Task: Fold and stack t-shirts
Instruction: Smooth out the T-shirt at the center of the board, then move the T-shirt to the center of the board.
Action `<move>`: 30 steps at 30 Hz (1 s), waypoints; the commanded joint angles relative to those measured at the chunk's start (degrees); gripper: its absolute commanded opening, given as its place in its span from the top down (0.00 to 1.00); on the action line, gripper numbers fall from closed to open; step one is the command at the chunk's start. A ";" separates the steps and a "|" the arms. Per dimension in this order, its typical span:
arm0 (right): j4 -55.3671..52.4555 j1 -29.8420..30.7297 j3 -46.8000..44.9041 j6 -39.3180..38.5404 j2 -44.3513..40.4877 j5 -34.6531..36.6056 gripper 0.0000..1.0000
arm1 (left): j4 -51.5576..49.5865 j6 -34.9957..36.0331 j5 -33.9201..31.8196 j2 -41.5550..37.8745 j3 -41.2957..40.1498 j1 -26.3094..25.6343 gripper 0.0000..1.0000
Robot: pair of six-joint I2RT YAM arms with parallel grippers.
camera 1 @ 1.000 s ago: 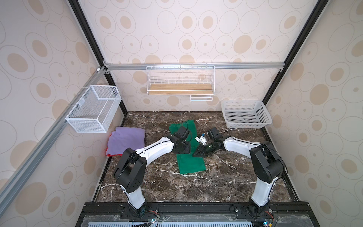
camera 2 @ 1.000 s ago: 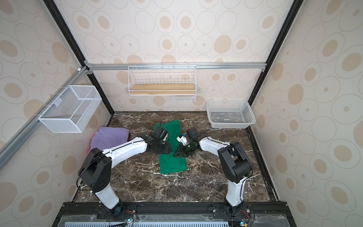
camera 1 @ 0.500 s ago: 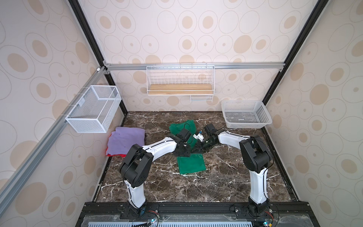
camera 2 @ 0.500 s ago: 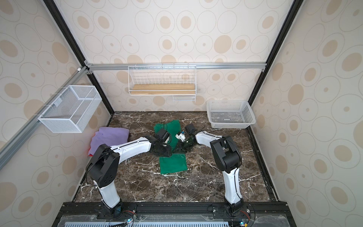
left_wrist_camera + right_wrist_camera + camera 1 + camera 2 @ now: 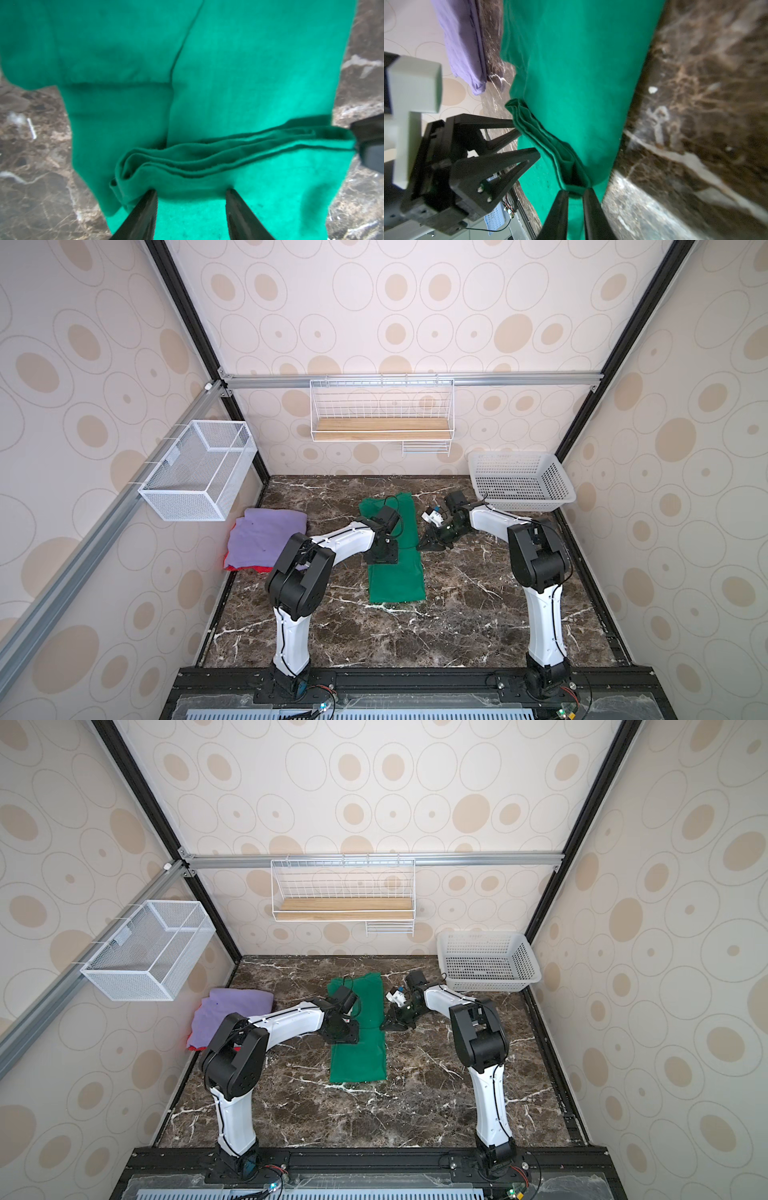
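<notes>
The green t-shirt (image 5: pixel 395 580) (image 5: pixel 359 1060) lies as a long folded strip in the middle of the marble table. A layered fold edge (image 5: pixel 239 149) (image 5: pixel 550 149) is raised across its middle, running between my two grippers. My left gripper (image 5: pixel 381 561) (image 5: pixel 347 1039) (image 5: pixel 190 190) (image 5: pixel 529 141) stands at the strip's left side, jaws wide apart, tips against that edge. My right gripper (image 5: pixel 430 546) (image 5: pixel 390 1026) (image 5: pixel 576 192) pinches the edge's right corner between narrow jaws. At the left wall a purple t-shirt (image 5: pixel 266 535) (image 5: pixel 232 1015) (image 5: pixel 463 41) lies on a red t-shirt (image 5: pixel 257 569) (image 5: pixel 195 1048).
A white perforated basket (image 5: pixel 557 489) (image 5: pixel 525 965) stands at the back right corner, close behind the right arm. A wire mesh bin (image 5: pixel 195 472) hangs on the left wall and a wire shelf with a wooden board (image 5: pixel 380 435) on the back wall.
Both arms have swung their elbows inward while the grippers stayed at the green t-shirt's middle. The right jaws have narrowed slightly on the cloth.
</notes>
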 commanded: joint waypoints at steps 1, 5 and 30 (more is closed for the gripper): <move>-2.89 0.55 -3.06 -1.80 -6.74 3.06 0.80 | 1.31 1.18 2.12 -3.64 -0.20 0.35 0.43; -3.70 1.57 -4.46 -2.12 -11.98 3.66 0.79 | 1.02 1.31 4.36 -6.42 -1.39 0.18 0.42; -4.40 3.43 -15.98 -1.82 -22.75 8.88 0.80 | 2.78 -5.23 6.98 -8.63 -20.26 -14.88 0.43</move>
